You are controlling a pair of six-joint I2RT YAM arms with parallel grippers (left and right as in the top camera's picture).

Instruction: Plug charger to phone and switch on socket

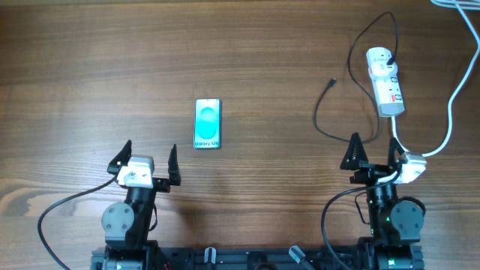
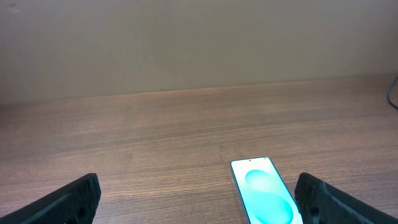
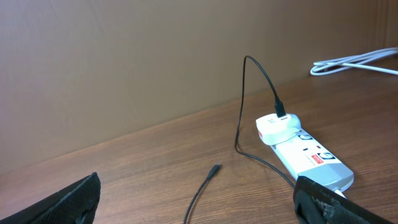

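Fingers of the left gripper (image 1: 148, 154) and right gripper (image 1: 373, 150) stand spread and empty, the charger tip (image 1: 332, 82) lying far and slightly left of the right one, the nearer arm, while the phone (image 1: 208, 124) lies well left, long axis near-to-far.

Robotics lab, I'd say: left arm (image 1: 127, 216) and right arm (image 1: 391, 214) mounted at a wood-grain bench (image 1: 75, 60), plain tan wall (image 2: 186, 43) beyond my left pincer (image 2: 198, 196).
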